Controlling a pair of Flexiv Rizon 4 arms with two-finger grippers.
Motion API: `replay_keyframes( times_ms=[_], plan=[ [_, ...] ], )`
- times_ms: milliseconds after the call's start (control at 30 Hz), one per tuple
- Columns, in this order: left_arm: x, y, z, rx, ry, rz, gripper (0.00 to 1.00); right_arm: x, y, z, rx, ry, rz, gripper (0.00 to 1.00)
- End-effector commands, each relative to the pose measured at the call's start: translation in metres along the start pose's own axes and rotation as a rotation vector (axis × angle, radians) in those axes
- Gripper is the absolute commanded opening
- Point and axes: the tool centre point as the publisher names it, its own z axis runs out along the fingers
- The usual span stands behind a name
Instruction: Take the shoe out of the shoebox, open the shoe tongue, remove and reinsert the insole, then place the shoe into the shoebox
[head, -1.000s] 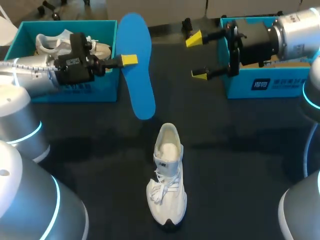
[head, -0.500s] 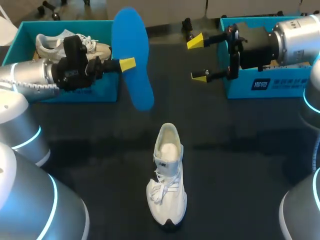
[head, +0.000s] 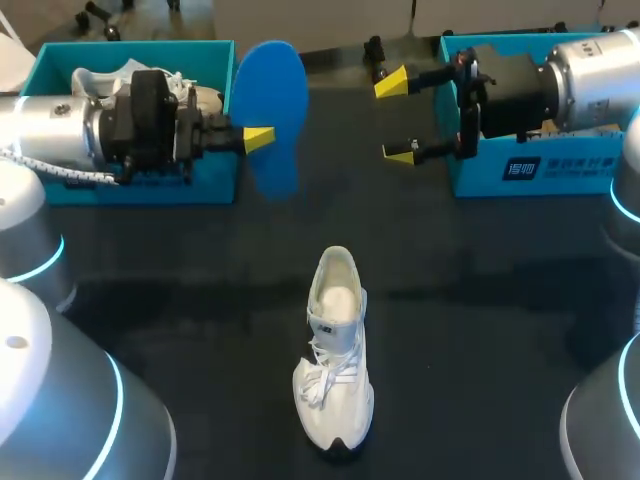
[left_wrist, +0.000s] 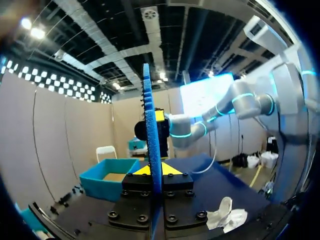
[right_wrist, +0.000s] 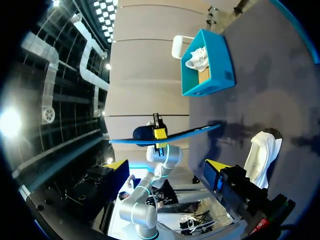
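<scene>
Over dark table (head: 500, 300), level left pincer (head: 258, 138) grips insole (head: 275, 85)

A white lace-up sneaker (head: 335, 350) is standing on its sole on the dark table at the head view's lower centre. Its toe is pointing toward the bottom edge, and its mouth is gaping open with the laces lying loose. A blue foam insole (head: 272, 115) is hanging above the table at upper left of centre, pinched from both sides by the left gripper (head: 258, 138). In the left wrist view it is standing edge-on between the yellow tips. An open teal cardboard shoebox (head: 130, 185) is sitting at upper left, holding a second white sneaker (head: 110, 85). Another open teal shoebox (head: 530, 170) is sitting at upper right.
</scene>
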Motion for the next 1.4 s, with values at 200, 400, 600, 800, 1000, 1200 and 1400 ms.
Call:
replay_keyframes(
  times_ms=[200, 400, 600, 800, 1000, 1200, 1400],
  plan=[
    [-0.013, 0.008, -0.003, 0.0, 0.106, 0.499, 0.0, 0.0, 0.001, 0.002, 0.0, -0.001, 0.001, 1.0],
    [-0.017, 0.015, 0.001, 0.014, 0.131, 0.722, 0.0, 0.0, 0.001, 0.002, 0.0, -0.001, 0.001, 1.0],
    [-0.019, 0.015, 0.004, 0.039, 0.13, 0.877, 0.0, 0.0, 0.001, 0.002, 0.0, -0.001, 0.001, 1.0],
    [-0.021, 0.011, 0.005, 0.068, 0.099, 0.919, 0.0, 0.0, 0.001, 0.002, 0.0, -0.001, 0.001, 1.0],
    [-0.021, 0.011, 0.005, 0.068, 0.099, 0.919, 0.0, 0.0, 0.001, 0.002, 0.0, -0.001, 0.001, 1.0],
    [-0.021, 0.011, 0.005, 0.068, 0.099, 0.919, 0.0, 0.0, 0.001, 0.002, 0.0, -0.001, 0.001, 1.0],
    [-0.018, 0.017, 0.009, 0.043, 0.065, 1.114, 0.0, 0.0, 0.001, 0.002, 0.0, -0.001, 0.001, 1.0]
  ],
)
